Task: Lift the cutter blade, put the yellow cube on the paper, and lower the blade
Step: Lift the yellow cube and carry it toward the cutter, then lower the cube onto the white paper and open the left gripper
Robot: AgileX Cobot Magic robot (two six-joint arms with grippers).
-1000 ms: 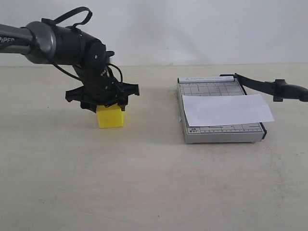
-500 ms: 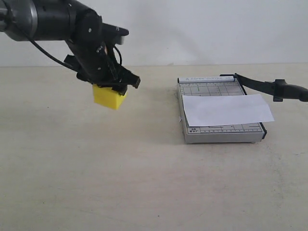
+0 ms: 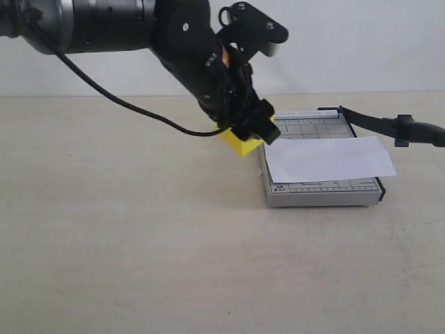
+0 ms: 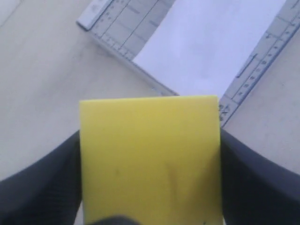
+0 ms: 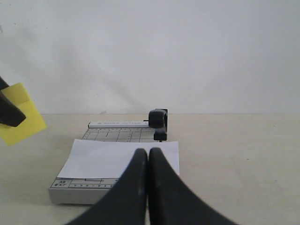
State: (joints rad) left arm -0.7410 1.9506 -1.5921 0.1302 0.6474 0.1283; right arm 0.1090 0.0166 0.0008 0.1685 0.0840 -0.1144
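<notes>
My left gripper (image 3: pixel 247 133) is shut on the yellow cube (image 3: pixel 240 145), holding it tilted in the air just off the near-left edge of the grey trimmer (image 3: pixel 320 195). In the left wrist view the cube (image 4: pixel 150 159) fills the space between both black fingers (image 4: pixel 42 187). The white paper (image 3: pixel 327 158) lies across the trimmer base. The cutter blade (image 3: pixel 379 124) stands raised, its thick handle out past the trimmer's right side. My right gripper (image 5: pixel 148 157) is shut on nothing, pointing at the paper (image 5: pixel 108 159) and the blade handle (image 5: pixel 158 119). It does not show in the exterior view.
The trimmer sits on a plain beige tabletop (image 3: pixel 139 236) with a white wall behind it. The left arm's black cable (image 3: pixel 118 101) hangs over the left half of the table.
The left gripper has lifted the yellow cube off the table and carried it rightward to the trimmer's left edge. The blade, the paper and the right gripper have not moved.
</notes>
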